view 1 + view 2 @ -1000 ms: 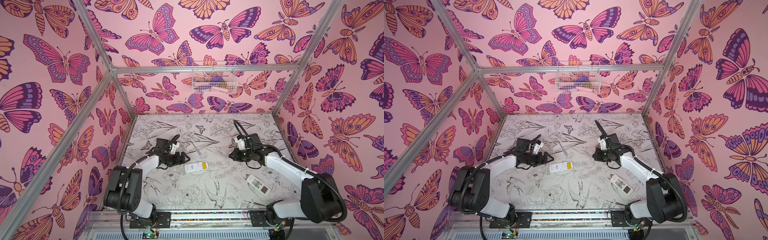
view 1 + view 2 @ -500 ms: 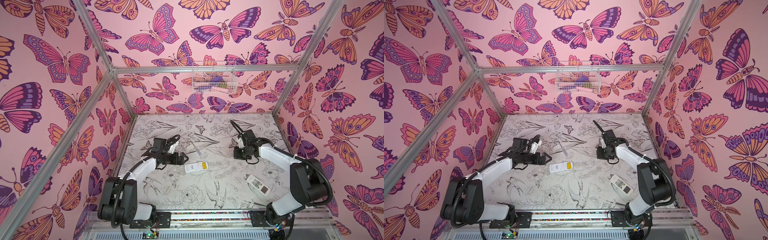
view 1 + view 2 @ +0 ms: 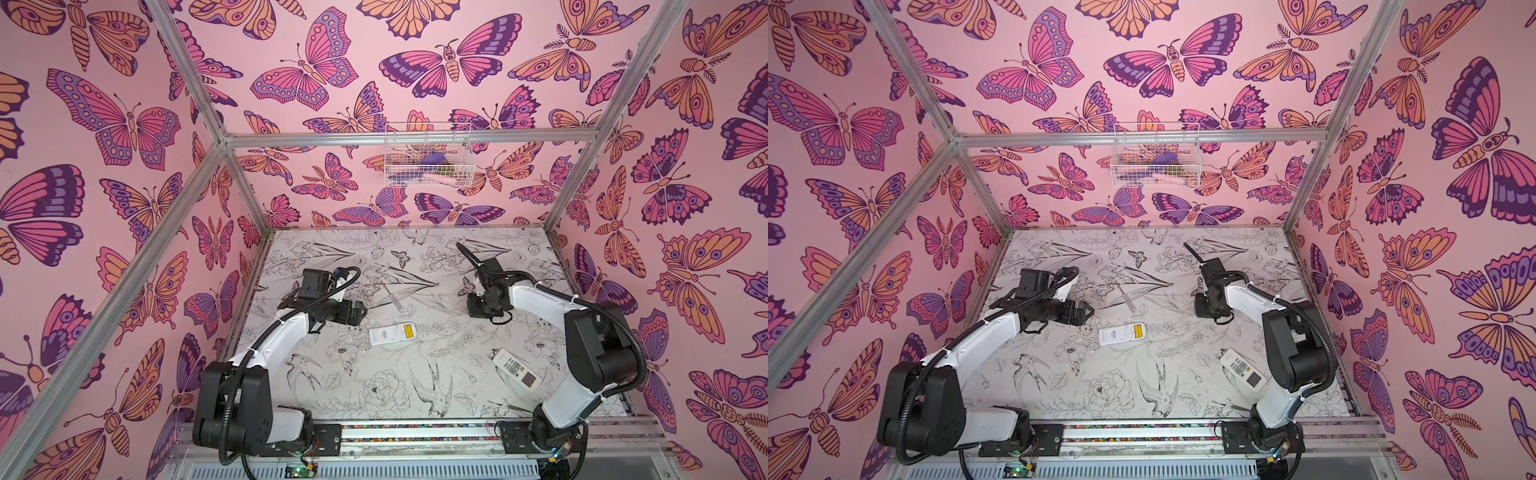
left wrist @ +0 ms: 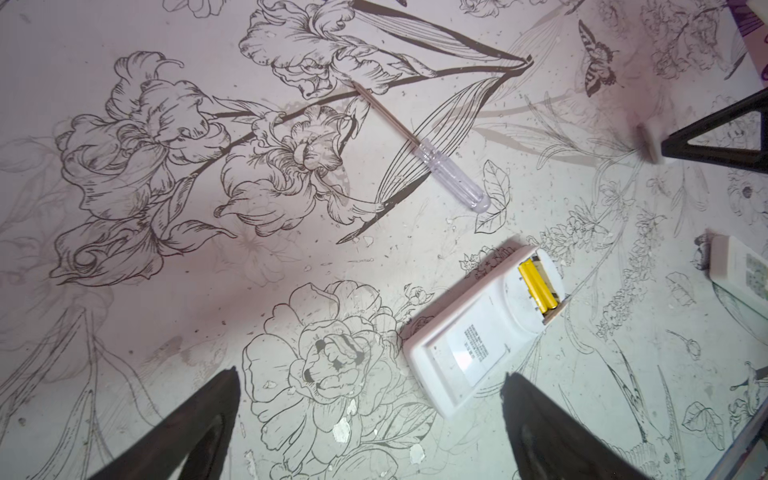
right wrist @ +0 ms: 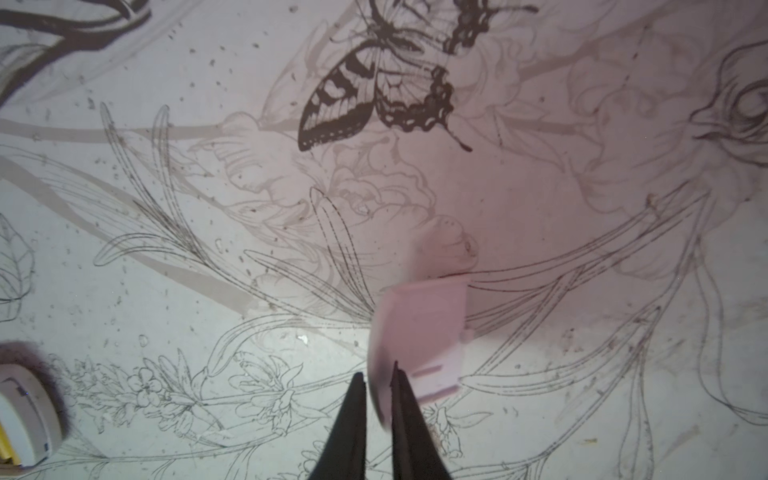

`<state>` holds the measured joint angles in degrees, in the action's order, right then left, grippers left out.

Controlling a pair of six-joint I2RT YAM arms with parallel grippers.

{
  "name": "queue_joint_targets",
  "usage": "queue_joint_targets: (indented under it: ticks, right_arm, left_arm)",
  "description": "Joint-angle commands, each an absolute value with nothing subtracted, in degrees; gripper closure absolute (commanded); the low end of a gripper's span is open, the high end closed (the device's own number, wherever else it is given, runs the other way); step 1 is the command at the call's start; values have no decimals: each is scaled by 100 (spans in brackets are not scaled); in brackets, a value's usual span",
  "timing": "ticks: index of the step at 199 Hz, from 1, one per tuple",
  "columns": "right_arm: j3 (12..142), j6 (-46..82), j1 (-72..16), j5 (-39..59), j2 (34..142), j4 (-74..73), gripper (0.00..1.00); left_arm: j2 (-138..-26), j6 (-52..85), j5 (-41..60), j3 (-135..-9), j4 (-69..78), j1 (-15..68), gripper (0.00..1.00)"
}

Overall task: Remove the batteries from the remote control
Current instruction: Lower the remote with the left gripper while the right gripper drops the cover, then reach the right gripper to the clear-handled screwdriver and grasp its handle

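On the left of the flower-printed table (image 3: 332, 257): left gripper (image 3: 358, 311), low over the surface, jaws spread wide with nothing between them. The left wrist view shows its two dark fingers (image 4: 199, 428) well apart above a printed bloom.

Right of it, toward the back: screwdriver (image 3: 395, 297), clear handle (image 4: 453, 174) and thin metal shaft, lying flat and apart from everything else.

Near the table's middle, in front of the screwdriver: remote control (image 3: 388, 336), white, lying back-up with its printed label showing and its battery compartment uncovered. It is near the left gripper but not touching it.

Inside that compartment, at the remote's right-hand end in both top views: batteries (image 3: 408, 331) (image 4: 538, 286), two yellow cells lying side by side, both seated.

On the back wall, above: wire basket (image 3: 428, 156), white, contents too small to tell.

Right of centre: right gripper (image 3: 478, 311), pointing down at the table. In the right wrist view its jaws (image 5: 376, 370) stand almost together, with only a narrow slit between them.

At those fingertips: white cover (image 5: 424, 332), a small rectangular plastic piece, blurred. Whether it is pinched or loose cannot be told. The left wrist view shows it as a pale sliver (image 4: 648, 143) beside the right gripper's finger.

Front right: second remote (image 3: 515, 368), white, buttons up, untouched.
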<state>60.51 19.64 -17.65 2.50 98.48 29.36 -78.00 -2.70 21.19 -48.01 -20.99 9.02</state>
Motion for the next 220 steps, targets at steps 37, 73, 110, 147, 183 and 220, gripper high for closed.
queue_joint_targets:
  ticks: [37,73,110,147,183,220]
  right_arm:
    - [6141,1916,-1758,198,9937,3087,78]
    - [6220,1921,-1876,295,9705,3163,76]
    - [6425,1994,-2155,472,9676,3026,72]
    - [6812,1990,-2651,495,9990,2829,64]
    - [7252,1898,-3250,567,10405,2527,53]
    - [8208,1618,-3828,644,11150,2829,46]
  left_arm:
    - [-7655,-474,1978,-4906,-2297,872,0]
    - [-7637,-463,1936,-4980,-2385,859,0]
    - [-7607,-440,1925,-4974,-2367,836,0]
    - [-7589,-506,1906,-4908,-2292,830,0]
    - [-7572,-536,1916,-4914,-2308,835,0]
    - [-7527,-509,1969,-4931,-2347,841,0]
